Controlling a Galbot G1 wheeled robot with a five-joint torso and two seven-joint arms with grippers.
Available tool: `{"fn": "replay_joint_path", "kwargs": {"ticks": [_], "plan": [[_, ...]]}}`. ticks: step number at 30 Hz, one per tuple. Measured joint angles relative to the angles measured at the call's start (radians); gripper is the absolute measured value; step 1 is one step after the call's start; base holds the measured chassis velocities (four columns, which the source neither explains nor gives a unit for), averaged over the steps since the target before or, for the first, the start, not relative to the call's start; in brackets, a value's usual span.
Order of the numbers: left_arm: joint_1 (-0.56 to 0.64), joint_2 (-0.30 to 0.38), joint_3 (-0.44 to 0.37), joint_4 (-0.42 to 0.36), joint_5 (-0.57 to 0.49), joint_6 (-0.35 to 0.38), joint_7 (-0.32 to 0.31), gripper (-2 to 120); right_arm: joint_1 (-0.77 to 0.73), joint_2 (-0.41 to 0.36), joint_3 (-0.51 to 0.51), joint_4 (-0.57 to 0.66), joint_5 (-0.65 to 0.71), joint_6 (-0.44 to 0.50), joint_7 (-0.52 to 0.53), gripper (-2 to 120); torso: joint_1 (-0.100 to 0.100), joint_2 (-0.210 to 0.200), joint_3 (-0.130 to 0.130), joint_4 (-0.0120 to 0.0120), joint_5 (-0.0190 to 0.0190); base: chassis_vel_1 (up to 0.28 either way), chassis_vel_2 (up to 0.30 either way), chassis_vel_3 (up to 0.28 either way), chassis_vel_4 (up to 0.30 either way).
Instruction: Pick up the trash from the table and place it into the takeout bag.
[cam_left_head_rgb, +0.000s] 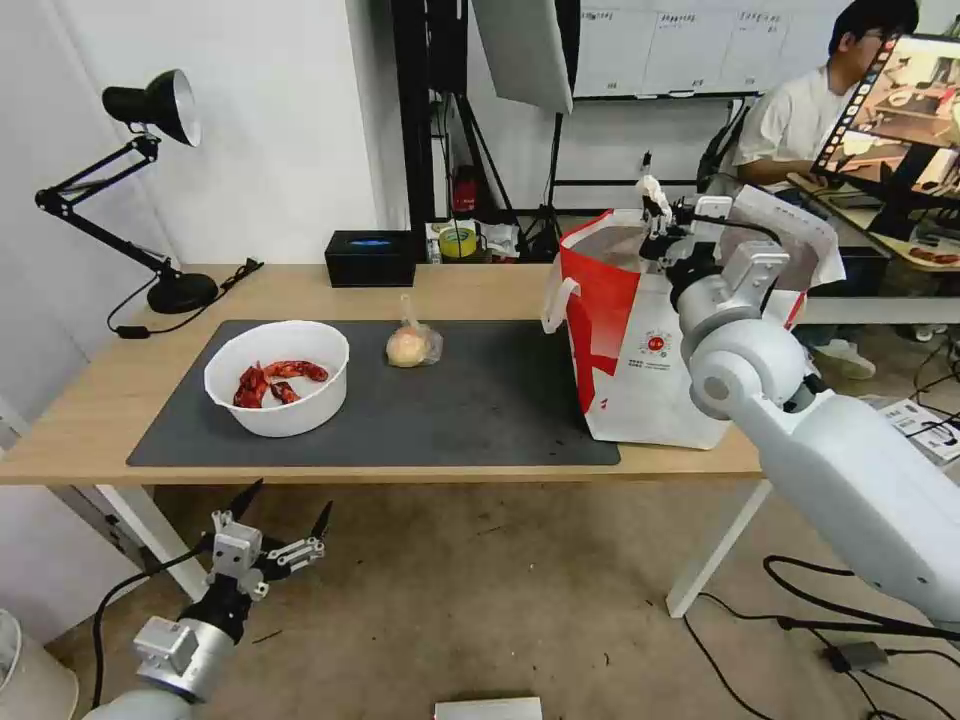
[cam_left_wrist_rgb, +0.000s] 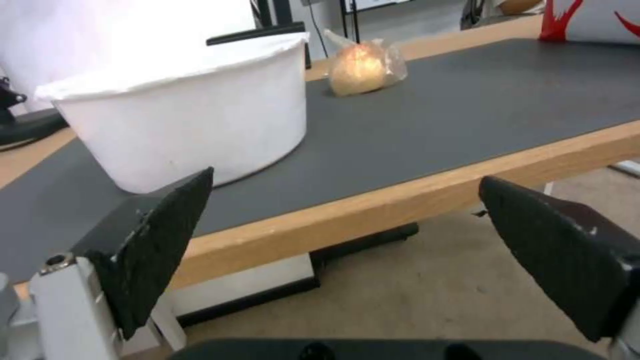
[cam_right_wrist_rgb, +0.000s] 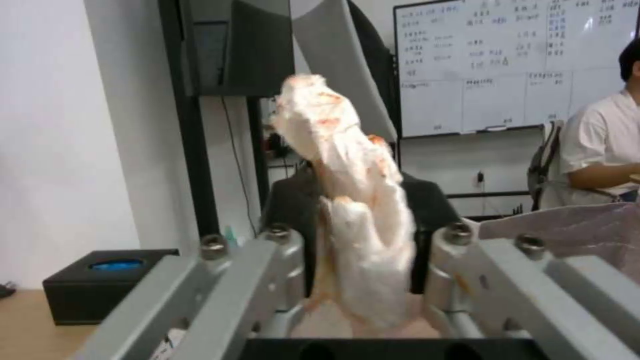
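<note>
We see the right gripper (cam_left_head_rgb: 655, 212) pinching the tissue (cam_right_wrist_rgb: 347, 200) over the takeout bag (cam_left_head_rgb: 640, 330), at two o'clock; the left gripper (cam_left_head_rgb: 285, 520) hangs wide open

White wall (cam_left_head_rgb: 280, 120), whiteboard (cam_left_head_rgb: 680, 45), brown floor (cam_left_head_rgb: 500, 600).

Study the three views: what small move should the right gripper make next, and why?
Probably lower a little and open. The right gripper is shut on the crumpled tissue and sits over the open top of the takeout bag, so releasing should drop it inside. The left gripper hangs open below the table edge.
</note>
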Motion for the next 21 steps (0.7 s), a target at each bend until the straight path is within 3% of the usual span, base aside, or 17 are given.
{"fn": "replay_joint_path", "kwargs": {"ticks": [16,19,21], "plan": [[0.010,0.003,-0.016,-0.017,-0.004,0.000,0.000,100,-0.008,-0.009,0.003,0.012,0.001,-0.017,0.001,82,0.000,0.000,0.000,0.0000,0.0000,0.000,0.000,0.000,0.000],[0.011,0.005,-0.020,-0.021,-0.007,0.000,0.000,100,-0.018,-0.016,0.008,0.038,0.011,-0.012,-0.002,97,0.000,0.000,0.000,0.0000,0.0000,0.000,0.000,0.000,0.000],[0.011,0.005,-0.020,-0.021,-0.007,0.000,0.000,100,-0.022,-0.017,0.009,0.047,0.012,-0.007,-0.004,99,0.000,0.000,0.000,0.0000,0.0000,0.000,0.000,0.000,0.000]]}}
